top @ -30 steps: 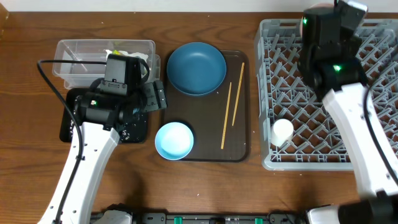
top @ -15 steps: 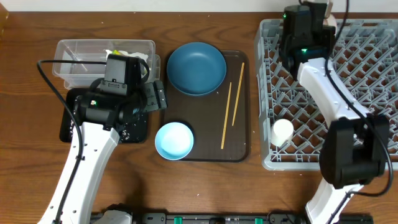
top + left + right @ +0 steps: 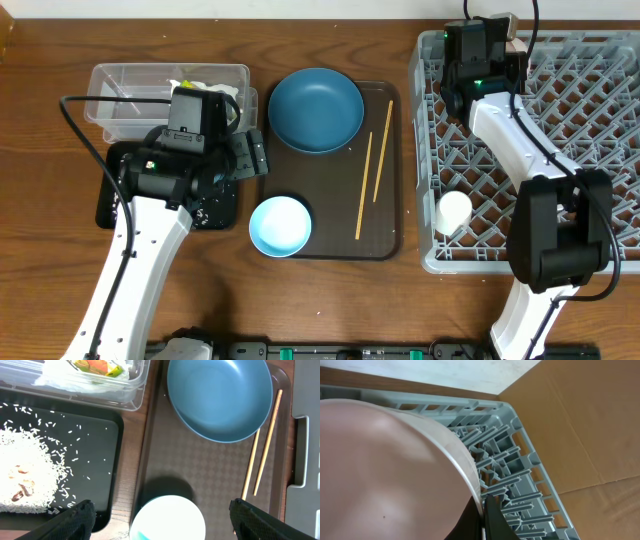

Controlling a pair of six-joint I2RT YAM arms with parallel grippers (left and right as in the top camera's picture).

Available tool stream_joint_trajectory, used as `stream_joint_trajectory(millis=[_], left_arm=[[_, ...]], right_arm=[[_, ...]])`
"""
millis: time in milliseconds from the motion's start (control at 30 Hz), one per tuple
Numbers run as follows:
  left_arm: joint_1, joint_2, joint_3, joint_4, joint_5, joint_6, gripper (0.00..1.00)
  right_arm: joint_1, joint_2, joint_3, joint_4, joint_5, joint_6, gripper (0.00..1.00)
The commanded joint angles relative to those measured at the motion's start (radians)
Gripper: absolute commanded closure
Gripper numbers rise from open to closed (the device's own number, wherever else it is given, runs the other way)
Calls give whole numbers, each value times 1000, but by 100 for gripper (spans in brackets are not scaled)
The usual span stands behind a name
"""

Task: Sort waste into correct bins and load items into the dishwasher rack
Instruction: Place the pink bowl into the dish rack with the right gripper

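My right gripper (image 3: 483,510) is shut on the rim of the cream bowl (image 3: 385,470), held over the back left corner of the grey dishwasher rack (image 3: 600,200). A small white cup (image 3: 453,212) lies in the rack's front left. My left gripper (image 3: 162,521) hangs open above the brown tray's left edge, touching nothing. The large dark blue bowl (image 3: 315,110) and two chopsticks (image 3: 372,180) rest on the brown serving tray (image 3: 330,250). Rice (image 3: 25,470) lies in the black tray (image 3: 95,450). The clear tub (image 3: 135,390) holds napkins and a wrapper.
The rack's upright pegs (image 3: 520,460) stand close under the held bowl. The tub and black tray sit side by side at the table's left. Bare wooden table (image 3: 300,300) shows along the front edge. Brown cardboard (image 3: 590,420) lies beyond the rack.
The right arm has moved a little left and down over the back of the rack, carrying the cream bowl. The left arm has stayed still.
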Motion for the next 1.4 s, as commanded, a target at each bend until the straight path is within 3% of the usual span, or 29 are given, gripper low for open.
stream_joint_trajectory(millis=[0, 67, 167, 333, 1067, 1100, 1200, 1267, 1367], left_arm=[[3, 6, 12, 0, -8, 5, 12], [3, 6, 12, 0, -8, 5, 12], [3, 6, 12, 0, -8, 5, 12], [3, 6, 12, 0, -8, 5, 12], [3, 6, 12, 0, -8, 5, 12], [3, 6, 12, 0, -8, 5, 11], [3, 6, 12, 0, -8, 5, 12], [3, 6, 12, 0, -8, 5, 12], [3, 6, 12, 0, -8, 5, 11]], right_arm=[[6, 31, 2, 50, 98, 4, 99], [1, 31, 2, 149, 183, -56, 99], [-1, 31, 2, 221, 164, -139, 99], [-2, 34, 1, 177, 75, -129, 99], [85, 108, 0, 117, 77, -111, 98], [92, 108, 0, 106, 77, -111, 95], [109, 108, 0, 72, 77, -111, 60], [116, 108, 0, 61, 78, -111, 48], [127, 101, 0, 53, 77, -107, 39]])
